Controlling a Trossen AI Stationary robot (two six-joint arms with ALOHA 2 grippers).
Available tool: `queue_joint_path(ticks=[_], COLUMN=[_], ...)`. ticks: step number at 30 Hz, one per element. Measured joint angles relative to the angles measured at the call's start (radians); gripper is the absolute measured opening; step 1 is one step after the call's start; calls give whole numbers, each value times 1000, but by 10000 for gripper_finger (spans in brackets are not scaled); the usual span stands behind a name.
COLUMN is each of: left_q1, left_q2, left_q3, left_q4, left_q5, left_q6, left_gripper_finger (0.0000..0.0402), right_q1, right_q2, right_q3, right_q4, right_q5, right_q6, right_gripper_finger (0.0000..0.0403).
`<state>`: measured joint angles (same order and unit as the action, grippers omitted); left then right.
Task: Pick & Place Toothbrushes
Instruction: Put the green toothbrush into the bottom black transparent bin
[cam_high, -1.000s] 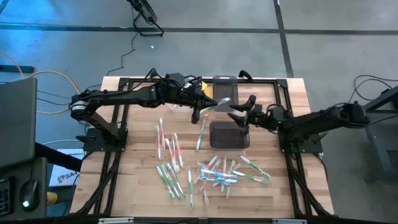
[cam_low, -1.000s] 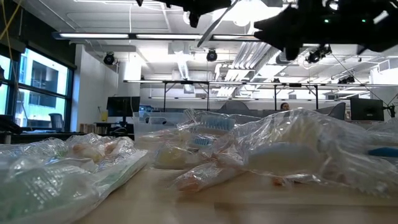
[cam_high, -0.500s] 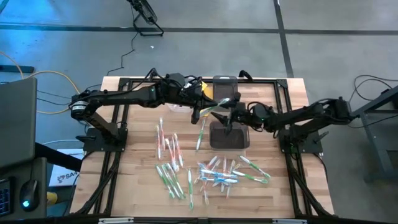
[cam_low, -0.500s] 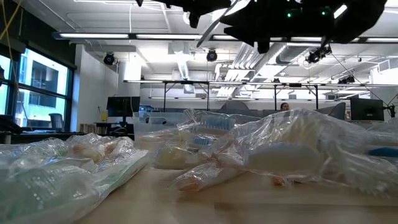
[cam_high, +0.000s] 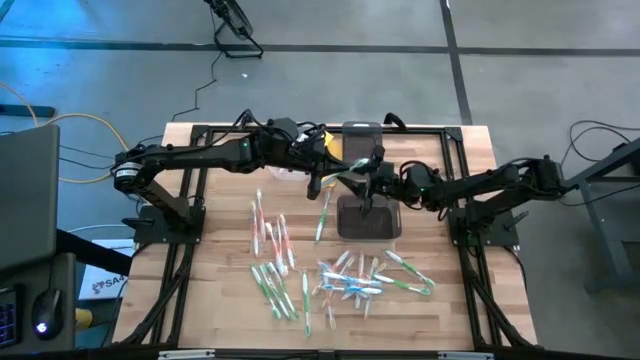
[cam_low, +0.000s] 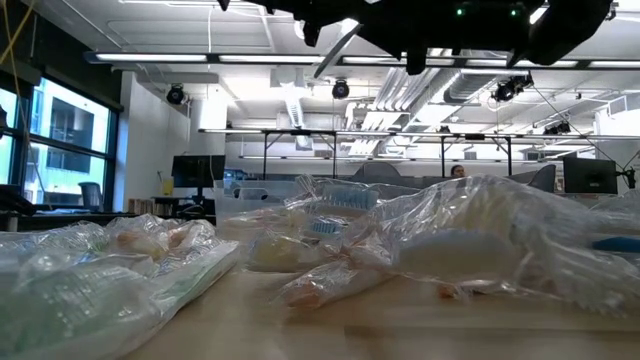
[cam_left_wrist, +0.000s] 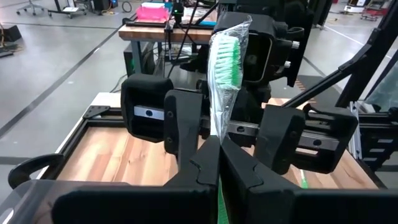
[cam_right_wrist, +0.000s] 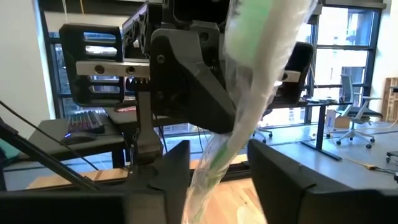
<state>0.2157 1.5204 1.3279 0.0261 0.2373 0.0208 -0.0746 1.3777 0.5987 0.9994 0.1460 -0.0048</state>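
A handover is in hand above the far middle of the wooden counter (cam_high: 220, 290). The left gripper (cam_left_wrist: 219, 144) has its fingers pressed together on the lower end of a green-bristled toothbrush in a clear plastic wrapper (cam_left_wrist: 225, 59), holding it raised with the bristle end up. In the overhead view that wrapped brush (cam_high: 347, 171) sits in the air between the two arms, just beyond the far edge of the dark rectangular bin (cam_high: 368, 217) that stands at the counter's far middle.

The right gripper (cam_high: 372, 178) has reached in to meet it. Its own wrist view shows the wrapper (cam_right_wrist: 249, 93) passing between its two dark fingers (cam_right_wrist: 283, 180), which stand partly spread on either side with no clear pinch yet.

My judgement: the next move calls for the right gripper to close firmly on the wrapper, then for the left to let go, so the brush can be carried over the bin and dropped. The slippery film may slide in the grip.

The remaining wrapped toothbrushes (cam_high: 350, 280) lie scattered over the near half and middle of the counter, one of them close beside the bin.

Against a second ago, the right arm has stretched further toward the left one, bringing its gripper from beside the bin right up to the brush; the left arm has stayed where it was.
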Motion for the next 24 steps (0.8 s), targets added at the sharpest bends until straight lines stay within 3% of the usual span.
queue_joint_path(ticks=[12, 24], left_q1=[-1, -1], left_q2=[0, 0], left_q3=[0, 0], left_q4=[-4, -8], left_q5=[-7, -17], left_q6=[0, -25], left_gripper_finger=[0, 4], right_q1=[0, 0], right_q2=[0, 0], right_q3=[0, 0], right_q4=[-1, -14], right_q5=[-20, -16], right_q6=[0, 1], right_gripper_finger=[23, 18])
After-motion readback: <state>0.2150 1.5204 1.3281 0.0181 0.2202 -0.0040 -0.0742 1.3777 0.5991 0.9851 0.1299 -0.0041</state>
